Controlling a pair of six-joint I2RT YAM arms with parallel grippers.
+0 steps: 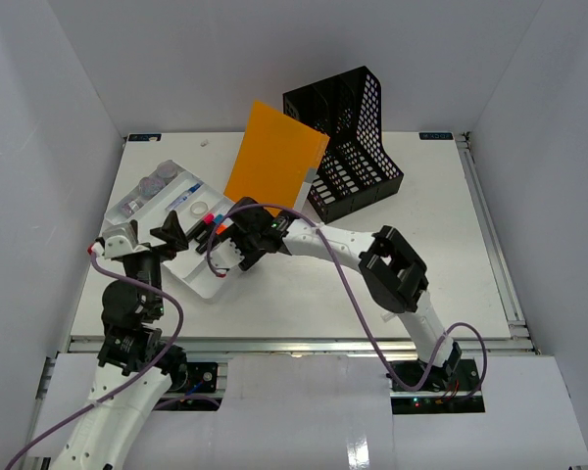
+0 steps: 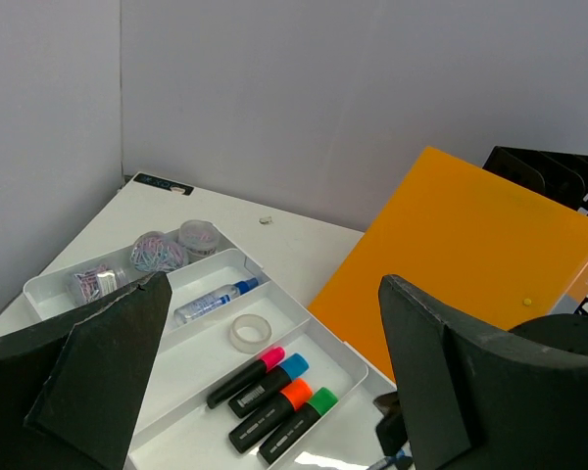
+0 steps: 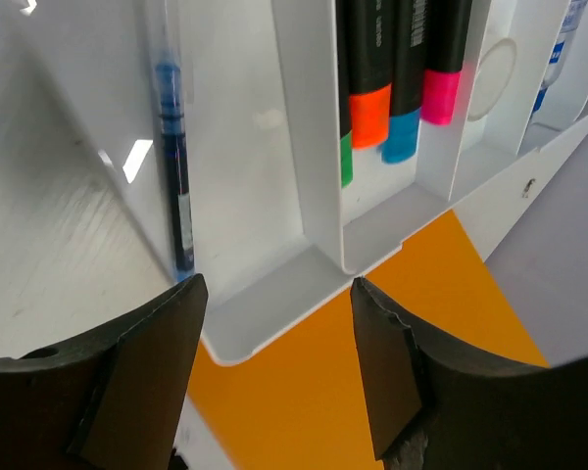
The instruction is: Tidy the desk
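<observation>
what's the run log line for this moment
left fingers: open, empty | right fingers: open above tray | blue pen: lying in tray compartment

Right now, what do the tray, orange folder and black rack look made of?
Tray: likely glossy white moulded plastic; highlights on its walls. Orange folder: probably matte plastic sheet; snap stud. Black rack: perforated, thin walls; plastic or metal unclear.
</observation>
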